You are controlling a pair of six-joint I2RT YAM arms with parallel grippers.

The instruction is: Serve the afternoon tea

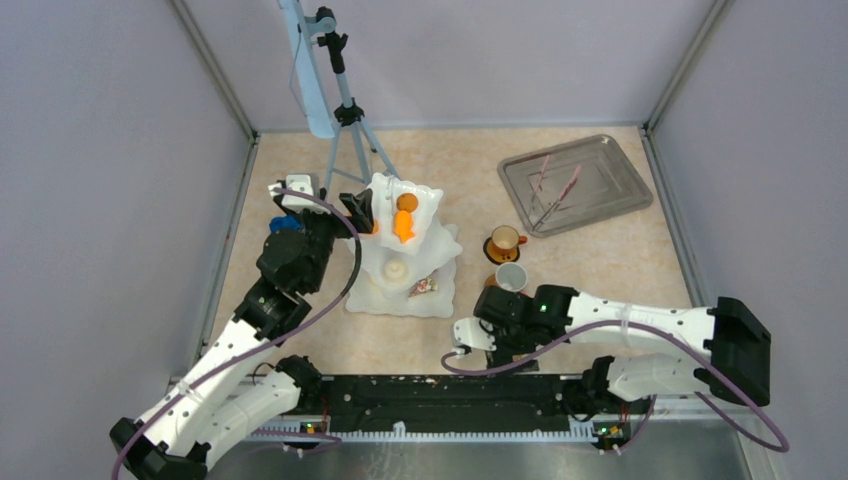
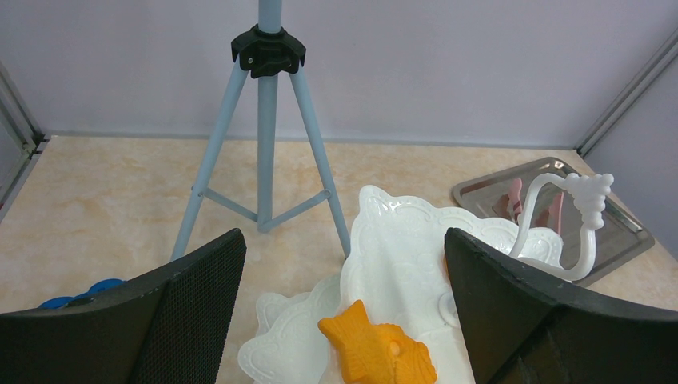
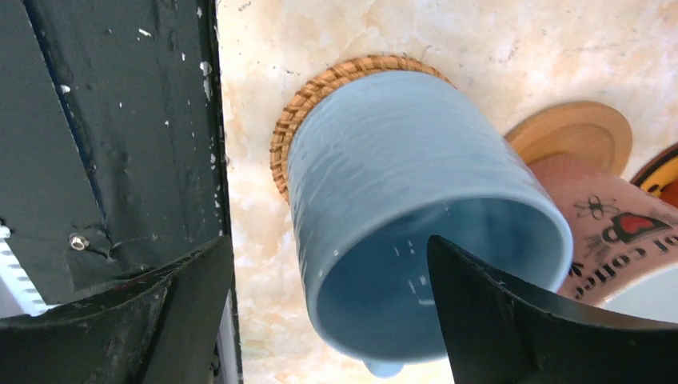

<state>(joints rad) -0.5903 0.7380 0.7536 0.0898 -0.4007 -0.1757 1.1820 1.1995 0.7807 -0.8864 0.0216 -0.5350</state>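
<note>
While both grippers gape open, the left gripper hangs over the tiered stand, orange pastries on its top plate, cream pastry below; the right gripper sits at an empty blue mug; far right, a steel tray holds pink tongs.

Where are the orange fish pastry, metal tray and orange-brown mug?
Orange fish-shaped pastry point(image 2: 377, 352): left wrist view, body.
Silver metal tray point(image 1: 610, 180): top view, bare floor.
Orange-brown handled mug point(image 1: 503, 241): top view, its mouth.

Org. pastry, wht stand, org-brn mug
</note>
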